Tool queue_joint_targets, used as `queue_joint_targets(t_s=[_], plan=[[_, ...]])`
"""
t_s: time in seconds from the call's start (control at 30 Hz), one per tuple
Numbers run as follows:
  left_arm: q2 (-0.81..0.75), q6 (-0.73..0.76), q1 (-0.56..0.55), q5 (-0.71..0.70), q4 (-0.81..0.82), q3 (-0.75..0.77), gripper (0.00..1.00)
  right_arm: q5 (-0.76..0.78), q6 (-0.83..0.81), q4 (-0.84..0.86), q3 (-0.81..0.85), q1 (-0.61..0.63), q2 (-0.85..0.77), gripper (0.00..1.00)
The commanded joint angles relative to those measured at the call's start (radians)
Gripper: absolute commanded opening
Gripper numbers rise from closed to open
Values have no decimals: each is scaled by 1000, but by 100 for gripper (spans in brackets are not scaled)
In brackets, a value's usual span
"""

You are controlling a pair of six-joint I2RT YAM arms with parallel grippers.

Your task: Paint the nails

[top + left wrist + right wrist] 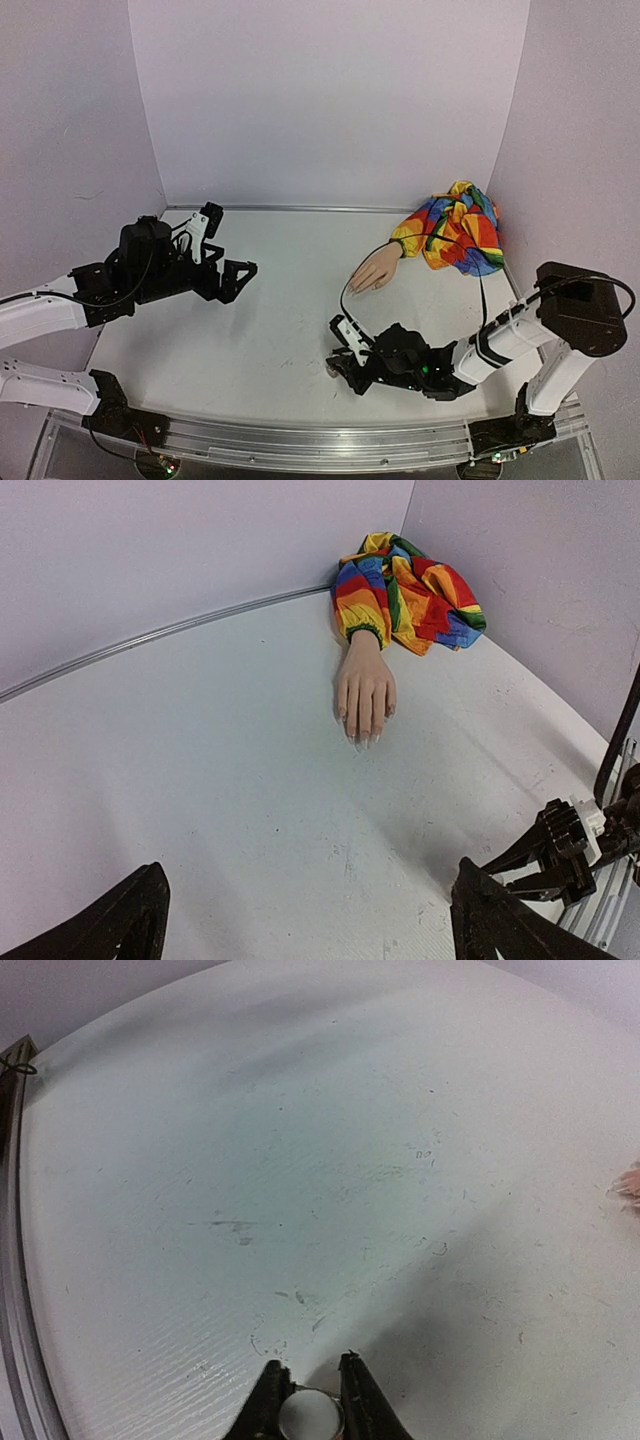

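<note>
Here, the right gripper (310,1378) stood nearly closed, clamping one white-capped bottle (310,1415). The left gripper (310,920) gaped fully, holding nothing. The nails (362,738) tipped one mannequin hand (365,685), lying flat on the table (200,780), apart from both grippers.

I see a white table (250,325), scuffed and scratched, boxed in by pale lilac walls (320,100). A metal rail (300,442) runs along its near edge. A small white cap (310,1415) shows just above the tabletop.
</note>
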Motion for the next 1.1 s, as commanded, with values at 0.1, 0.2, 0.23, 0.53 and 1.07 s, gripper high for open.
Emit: queue_joint_targets(t_s=[0.1,0.2,0.23,0.53,1.07], plan=[[3,-5,12,-7,31,31,99,73,47,36,-22,8,-43,50],[3,0,21,-16,32,31,100,110,72,-16,-19,8,-118,67],[2,5,26,-21,32,32,99,125,78,-39,-15,8,-154,76],[25,31,288,4,37,79,99,225,147,-446,106,-185,-472,98],[29,118,682,31,355,-24,99,-118,33,-620,254,-1094,-559,98]])
